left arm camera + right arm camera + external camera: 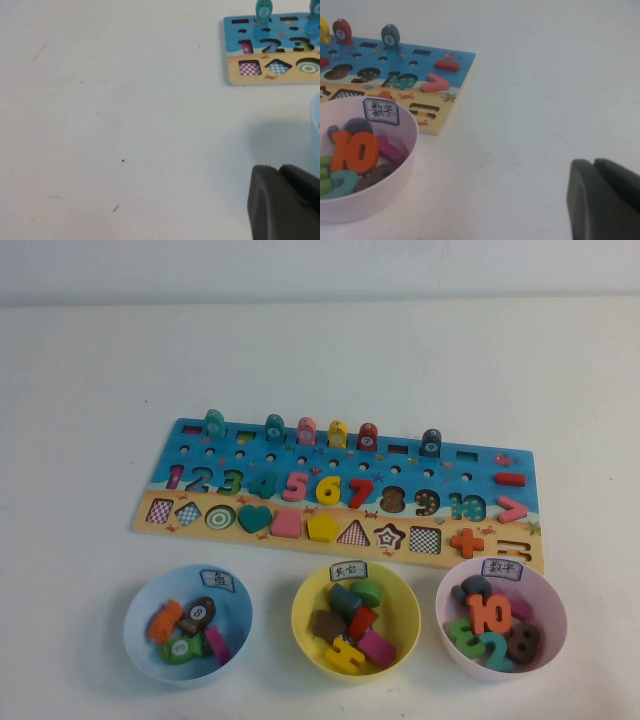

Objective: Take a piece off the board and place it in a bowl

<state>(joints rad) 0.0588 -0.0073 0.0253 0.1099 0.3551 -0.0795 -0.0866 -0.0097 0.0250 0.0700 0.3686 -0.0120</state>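
Observation:
The board [480,472] lies across the middle of the table, with its triangle slot [352,534] empty and showing a checkered bottom. A red piece [361,621] lies tilted among several shape blocks in the yellow bowl [305,595], which stands in front of the board's middle; its full outline is hidden by the other blocks. Neither arm shows in the high view. My left gripper [279,168] is shut and empty over bare table, left of the board [235,50]. My right gripper [594,161] is shut and empty over bare table, right of the board [455,75].
A pale blue bowl [140,610] with a few pieces stands left of the yellow bowl, and its rim [316,115] shows in the left wrist view. A pale pink bowl [550,600] of numbers stands to the right and also shows in the right wrist view [405,165]. Upright pegs [306,430] stand along the board's far edge.

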